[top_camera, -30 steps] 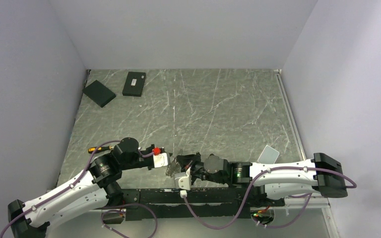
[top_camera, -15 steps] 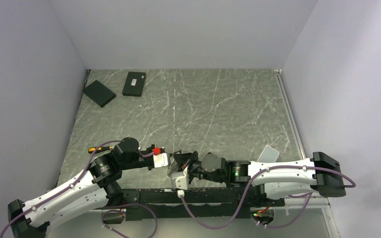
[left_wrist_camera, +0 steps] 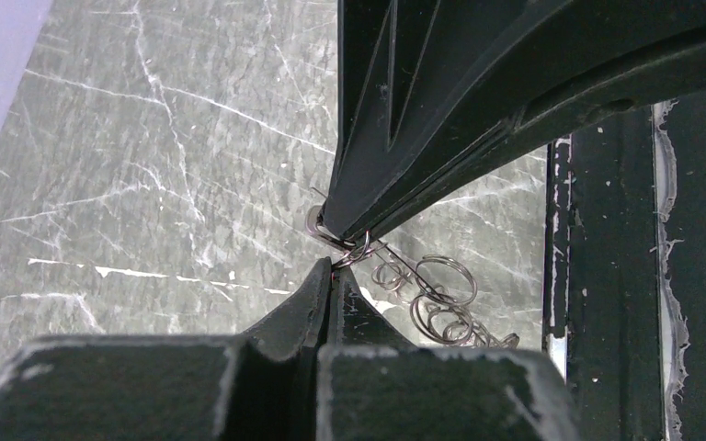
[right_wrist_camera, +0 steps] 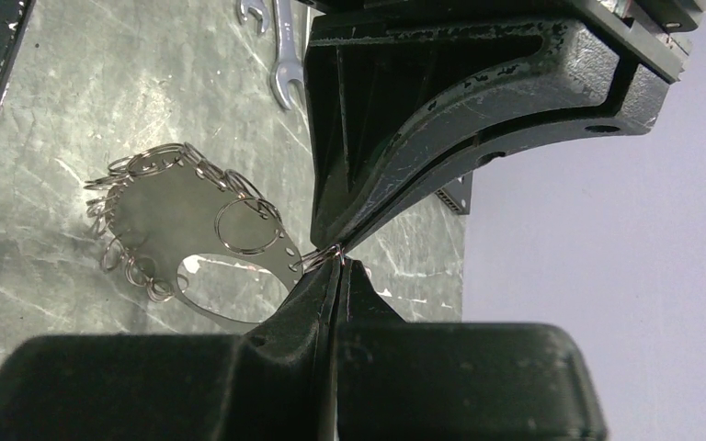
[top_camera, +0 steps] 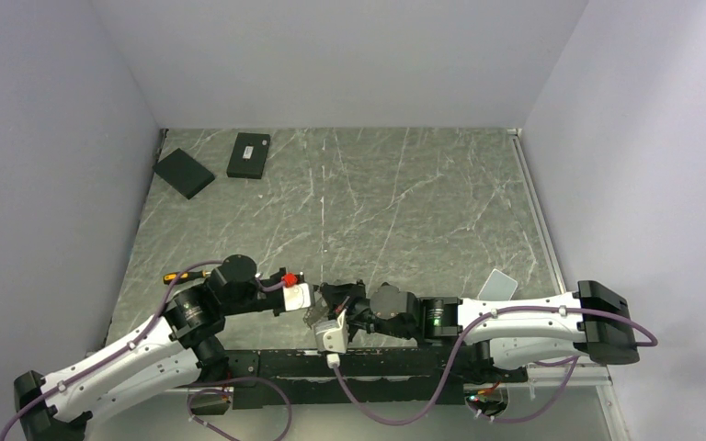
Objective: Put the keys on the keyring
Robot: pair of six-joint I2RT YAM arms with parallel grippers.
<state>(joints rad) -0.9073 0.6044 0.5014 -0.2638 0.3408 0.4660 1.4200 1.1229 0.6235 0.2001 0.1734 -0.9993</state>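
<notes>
My left tool (left_wrist_camera: 335,259) is pinched narrow on a wire loop of the keyring (right_wrist_camera: 198,230). My right tool (right_wrist_camera: 331,261) nips the keyring too, tips closed. It sits between them, lower centre of the top view, over the table (right_wrist_camera: 101,83). Little wire loops (right_wrist_camera: 119,257) fringe its far edge.

Keyring (right_wrist_camera: 161,158) is a flat metal plate with an oval hole, fringed most of the way round with little silver loops (right_wrist_camera: 110,262), plus one bigger ring (right_wrist_camera: 248,225). It's by the near edge, roughly centre, pinched from left and right.
</notes>
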